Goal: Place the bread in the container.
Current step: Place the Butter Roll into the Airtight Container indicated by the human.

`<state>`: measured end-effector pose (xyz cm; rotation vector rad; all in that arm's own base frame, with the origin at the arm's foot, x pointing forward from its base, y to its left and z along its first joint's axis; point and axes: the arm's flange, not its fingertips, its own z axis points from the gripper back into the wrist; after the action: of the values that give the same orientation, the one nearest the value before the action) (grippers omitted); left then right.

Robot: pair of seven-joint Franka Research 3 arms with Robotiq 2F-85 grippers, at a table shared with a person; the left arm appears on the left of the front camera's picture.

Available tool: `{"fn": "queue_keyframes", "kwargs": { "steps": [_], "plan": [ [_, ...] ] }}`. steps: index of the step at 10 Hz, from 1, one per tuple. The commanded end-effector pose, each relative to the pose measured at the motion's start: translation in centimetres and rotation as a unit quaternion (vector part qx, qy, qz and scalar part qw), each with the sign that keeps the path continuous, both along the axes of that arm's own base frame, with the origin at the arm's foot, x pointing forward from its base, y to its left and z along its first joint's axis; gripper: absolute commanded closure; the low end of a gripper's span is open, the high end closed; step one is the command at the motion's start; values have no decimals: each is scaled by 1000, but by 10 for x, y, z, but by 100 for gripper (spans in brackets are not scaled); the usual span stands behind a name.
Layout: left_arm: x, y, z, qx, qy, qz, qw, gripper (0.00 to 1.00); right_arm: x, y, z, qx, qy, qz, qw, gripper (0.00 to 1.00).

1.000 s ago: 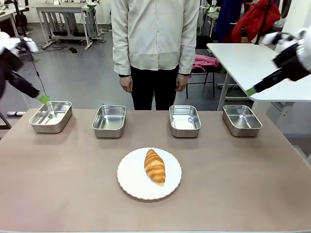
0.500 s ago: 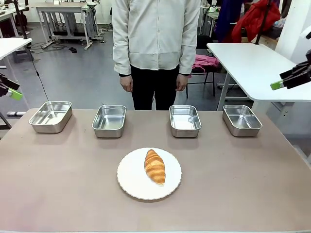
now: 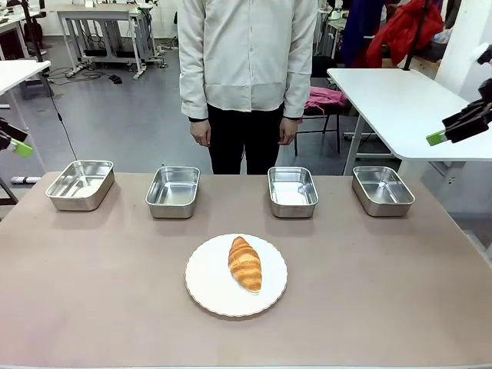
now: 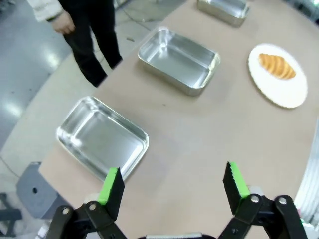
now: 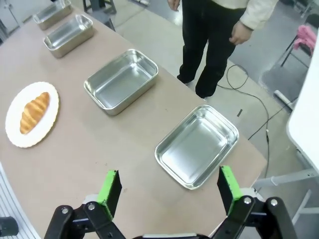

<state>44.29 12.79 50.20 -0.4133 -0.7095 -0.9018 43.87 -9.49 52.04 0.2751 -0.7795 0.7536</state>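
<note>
The bread, a golden-brown croissant (image 3: pixel 244 264), lies on a round white plate (image 3: pixel 207 286) at the table's middle front. Four identical steel pans stand in a row behind it: far left (image 3: pixel 80 184), left of middle (image 3: pixel 173 191), right of middle (image 3: pixel 292 191), far right (image 3: pixel 382 190). All four look bare inside. My left gripper (image 3: pixel 20 146) hangs off the table's left edge, open (image 4: pixel 173 186) to the left of the far-left pan (image 4: pixel 103 138). High off the right edge, my right gripper (image 3: pixel 438 137) is open (image 5: pixel 168 191) to the right of the far-right pan (image 5: pixel 197 146). The croissant (image 4: pixel 276 65) (image 5: pixel 34 112) is far from both.
A person (image 3: pixel 246 69) stands at the far side behind the middle pans, hands hanging down. A second white table (image 3: pixel 392 100) stands at the back right, beneath my right gripper. Bare tabletop (image 3: pixel 384 292) lies around the plate.
Both arms have drawn outward from the table: the left gripper left the far-left pan for the left edge, the right gripper moved right. Croissant, plate and pans are unmoved.
</note>
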Motion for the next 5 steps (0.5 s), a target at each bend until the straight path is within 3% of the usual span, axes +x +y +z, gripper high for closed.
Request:
{"fn": "queue_keyframes", "kwargs": {
  "steps": [1, 5],
  "plan": [
    [-18, 18, 9, -68, -31, 2, 997, 0, 4, -27, 6, 32, -28, 13, 999, 0],
    [-19, 44, 7, -119, -31, -10, 992, 0, 2, -72, 17, 69, -48, -3, 996, 0]
  ]
}}
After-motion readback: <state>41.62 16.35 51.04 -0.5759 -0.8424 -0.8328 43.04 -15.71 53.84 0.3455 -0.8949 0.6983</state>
